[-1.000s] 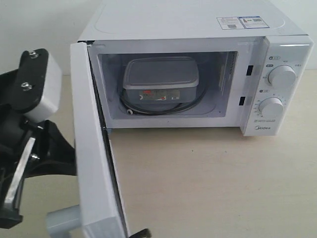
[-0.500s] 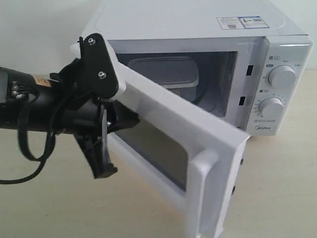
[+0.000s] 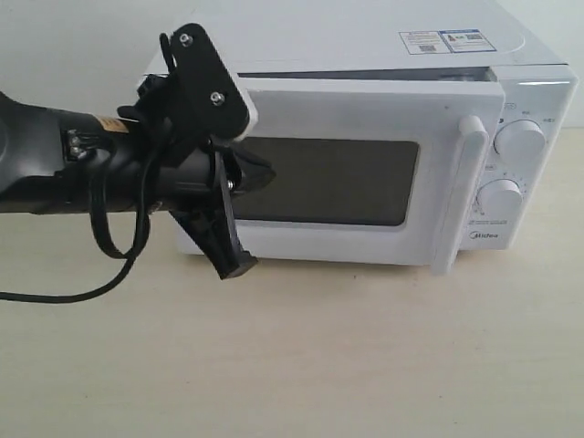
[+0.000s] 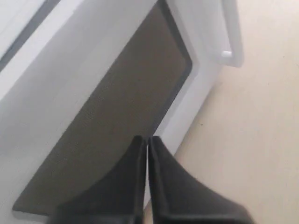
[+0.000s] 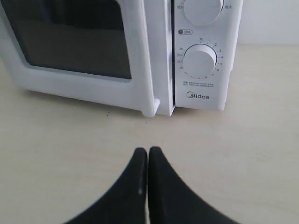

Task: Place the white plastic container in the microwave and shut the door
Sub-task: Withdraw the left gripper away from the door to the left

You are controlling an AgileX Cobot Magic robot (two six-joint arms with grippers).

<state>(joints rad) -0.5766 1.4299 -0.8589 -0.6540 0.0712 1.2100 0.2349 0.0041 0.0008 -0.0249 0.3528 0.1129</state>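
The microwave (image 3: 365, 36) fills the upper frame, with bare counter (image 3: 365, 365) wide open below. I see the door (image 3: 365, 109) almost flush, a thin dark seam along its top edge; the white plastic container isn't visible. My left tool (image 4: 147, 142), pinched closed, is at the window. My right tool (image 5: 147, 151) is closed and empty. The Midea logo (image 5: 198, 96) sits under the lower dial (image 5: 200, 60).

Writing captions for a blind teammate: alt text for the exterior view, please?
A white microwave sits on a pale table, its door shut or nearly so. The black left arm reaches in front of the door's dark window, jaws angled down.
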